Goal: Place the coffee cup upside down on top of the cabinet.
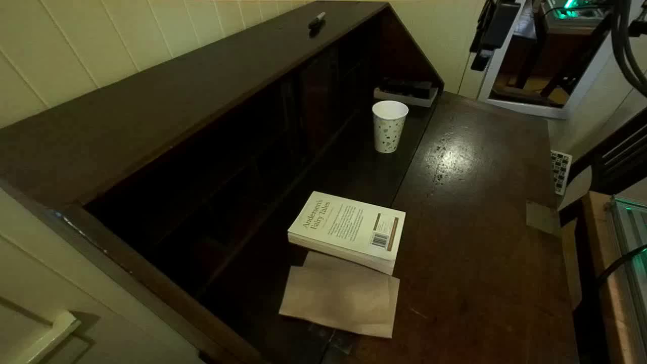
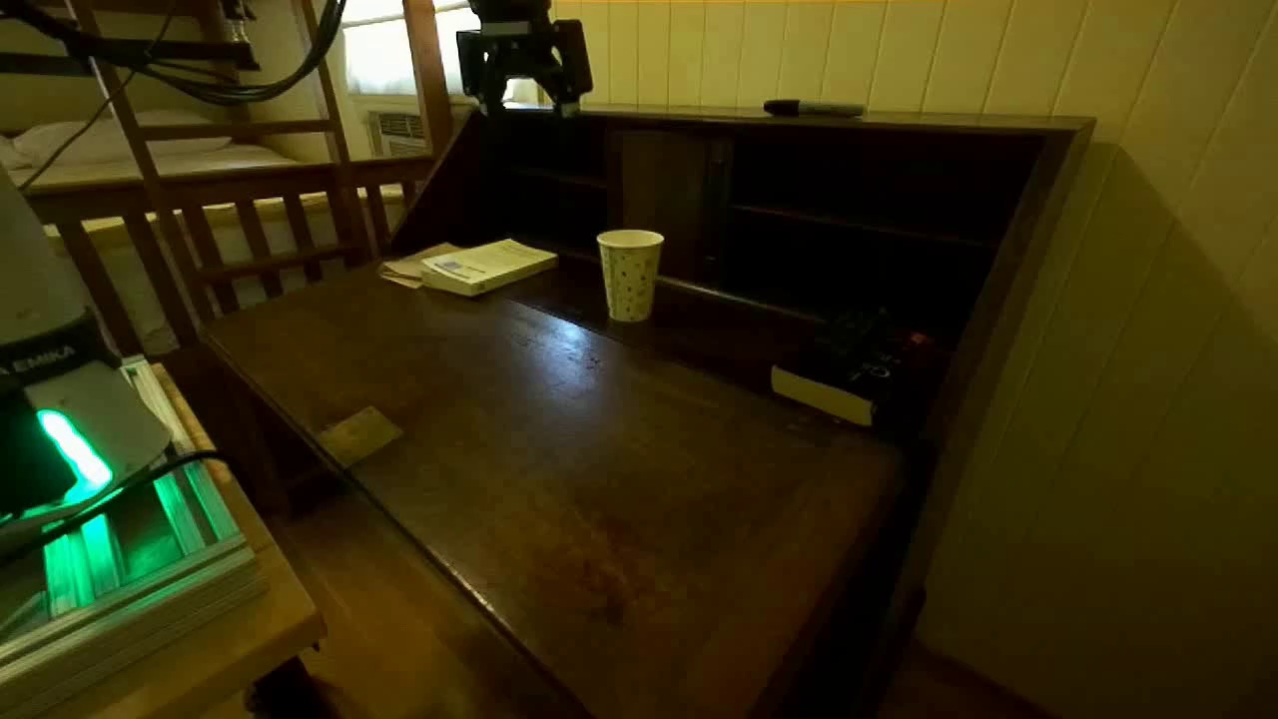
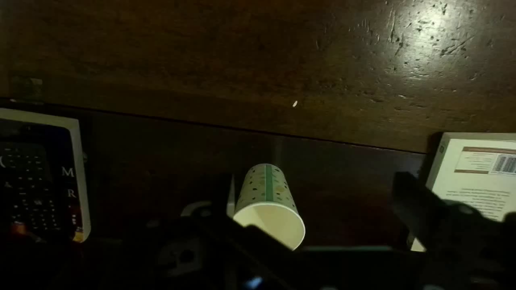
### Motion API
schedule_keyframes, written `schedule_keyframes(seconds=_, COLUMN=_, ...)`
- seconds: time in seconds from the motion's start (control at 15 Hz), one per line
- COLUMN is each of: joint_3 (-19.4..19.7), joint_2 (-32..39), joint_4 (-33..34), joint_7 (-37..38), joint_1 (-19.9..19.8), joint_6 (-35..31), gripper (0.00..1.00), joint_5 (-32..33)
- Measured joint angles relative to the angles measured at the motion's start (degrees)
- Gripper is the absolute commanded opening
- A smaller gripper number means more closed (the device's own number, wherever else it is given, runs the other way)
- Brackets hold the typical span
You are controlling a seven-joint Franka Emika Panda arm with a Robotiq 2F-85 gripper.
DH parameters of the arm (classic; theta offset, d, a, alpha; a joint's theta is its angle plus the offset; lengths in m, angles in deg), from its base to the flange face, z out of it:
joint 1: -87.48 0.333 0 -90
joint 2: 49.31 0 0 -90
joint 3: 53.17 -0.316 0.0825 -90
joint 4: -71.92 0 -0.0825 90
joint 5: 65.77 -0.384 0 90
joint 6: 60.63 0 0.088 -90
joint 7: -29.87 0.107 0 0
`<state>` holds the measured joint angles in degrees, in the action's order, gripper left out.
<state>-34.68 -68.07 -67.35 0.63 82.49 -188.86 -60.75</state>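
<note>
Coffee cup upright on the desk, below a wide-spread, empty claw. Best to centre overhead before lowering, then pinch lightly — probably easy to crush — leaving rotation enough to invert atop the cabinet.

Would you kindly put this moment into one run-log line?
tool: open, empty | speckled paper cup: upright, mouth up, on desktop | cabinet: marker on top | upside-down placement: not yet done
</note>
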Motion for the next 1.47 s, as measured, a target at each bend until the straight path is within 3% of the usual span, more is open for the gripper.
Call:
schedule_keyframes(seconds=0.53, joint_3=-0.08, joint_2=0.0, joint_4=0.0, joint_7=0.0, joint_1=-0.06, joint_6=0.0, gripper=1.0, joint_5=-0.04)
schedule_keyframes(seconds=0.8, joint_3=-0.74, joint_2=2.14, joint_4=1.17, joint_7=7.31, joint_1=-1.47, joint_6=0.67, gripper=1.0, joint_5=-0.37)
schedule_keyframes(seconds=1.47, joint_3=-0.31, joint_2=21.21, joint_4=19.29, joint_7=15.82, joint_1=-6.28, joint_6=13.25, gripper=1.0, joint_5=-14.79)
